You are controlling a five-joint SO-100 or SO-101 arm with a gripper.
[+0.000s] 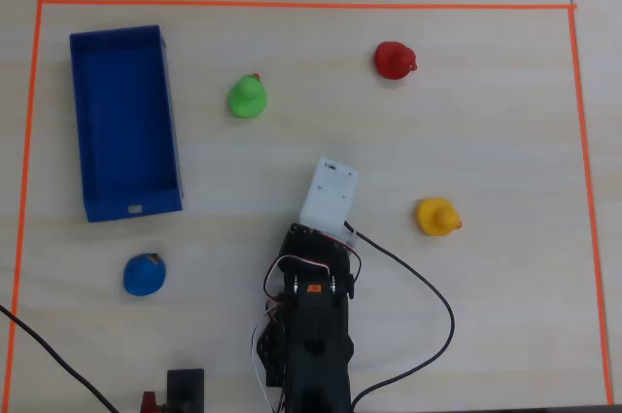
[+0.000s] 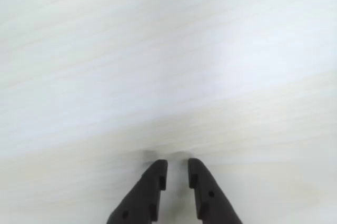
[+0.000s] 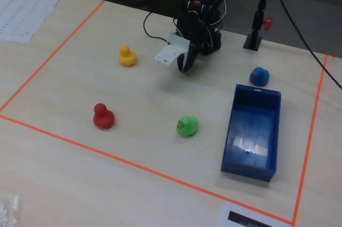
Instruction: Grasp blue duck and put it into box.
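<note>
The blue duck point(image 1: 144, 274) sits on the table just outside the short end of the box that bears a white mark; it also shows in the fixed view point(image 3: 259, 76). The box point(image 1: 173, 112) is a long dark-blue open tray and looks empty in the fixed view point(image 3: 251, 171). My gripper point(image 3: 184, 67) hangs low over bare table near the arm's base, well away from the duck. In the wrist view the gripper point(image 2: 178, 163) has its jaws nearly together with a narrow gap and nothing between them. In the overhead view the white wrist mount point(image 1: 328, 195) hides the jaws.
A green duck point(image 1: 247, 97), a red duck point(image 1: 394, 60) and a yellow duck point(image 1: 436, 217) stand apart on the table. Orange tape point(image 1: 292, 4) frames the work area. A black cable point(image 1: 432, 287) loops beside the arm. A black stand point(image 3: 253, 40) is behind the blue duck.
</note>
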